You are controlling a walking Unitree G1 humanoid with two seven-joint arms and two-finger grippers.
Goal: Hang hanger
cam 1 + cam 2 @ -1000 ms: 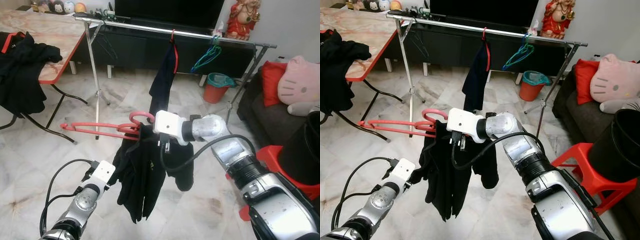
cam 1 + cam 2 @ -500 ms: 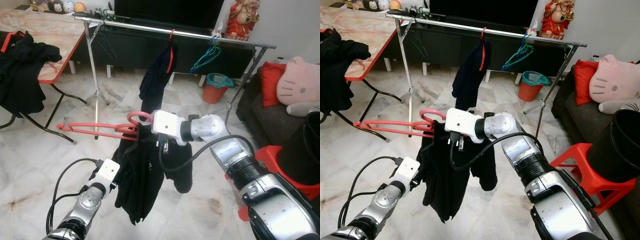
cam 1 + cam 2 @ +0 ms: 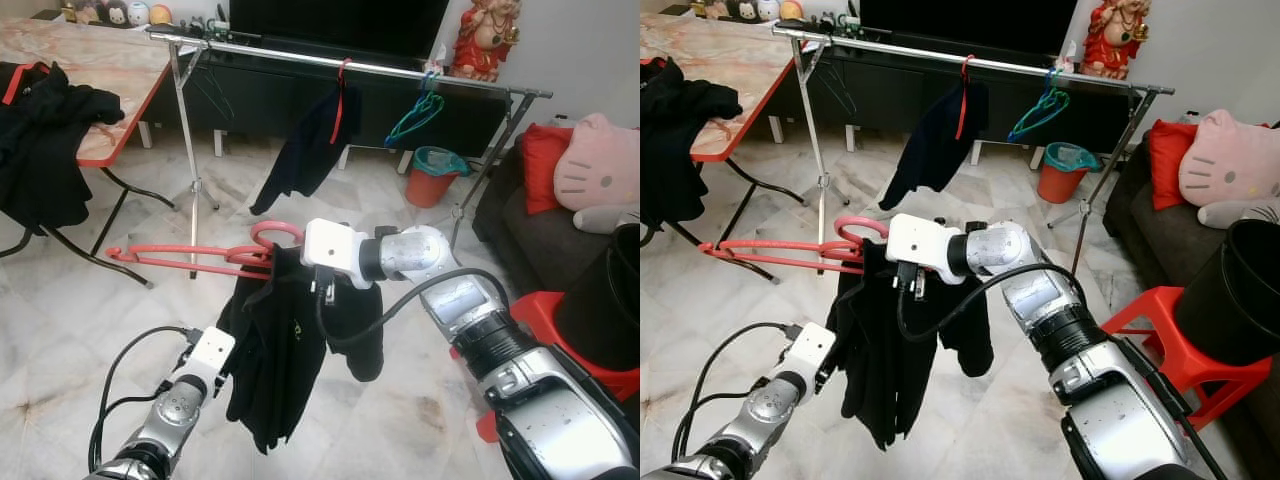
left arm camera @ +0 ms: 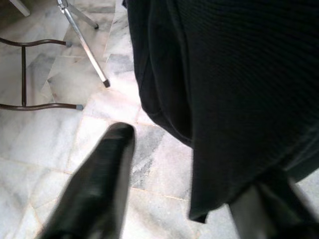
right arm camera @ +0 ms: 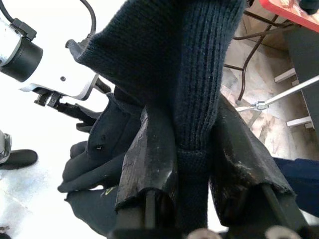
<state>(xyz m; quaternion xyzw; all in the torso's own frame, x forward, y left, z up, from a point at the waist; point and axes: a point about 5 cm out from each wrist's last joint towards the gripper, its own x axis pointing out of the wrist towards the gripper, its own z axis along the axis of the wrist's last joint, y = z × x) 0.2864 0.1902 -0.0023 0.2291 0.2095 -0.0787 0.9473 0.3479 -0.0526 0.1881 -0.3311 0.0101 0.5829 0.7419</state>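
Right wrist view: the right gripper (image 5: pixel 192 154) is clenched on a fold of the black garment (image 3: pixel 290 350), knit fabric pinched between both fingers. In the left eye view, centre frame, that garment drapes from the red hanger (image 3: pixel 200 257), which lies nearly level with its hook (image 3: pixel 275 232) just beside the right wrist. Lower left, the left gripper (image 4: pixel 192 174) has its fingers parted beside the cloth's lower edge, grasping nothing. The clothes rail (image 3: pixel 380 68) spans the upper frame, well apart. Judgement: carry the hanger up to the rail, turn the hook upright, and seat it in a free stretch between the hung dark garment (image 3: pixel 305 150) and the teal hangers (image 3: pixel 415 112); keep the pinch firm so nothing slides.
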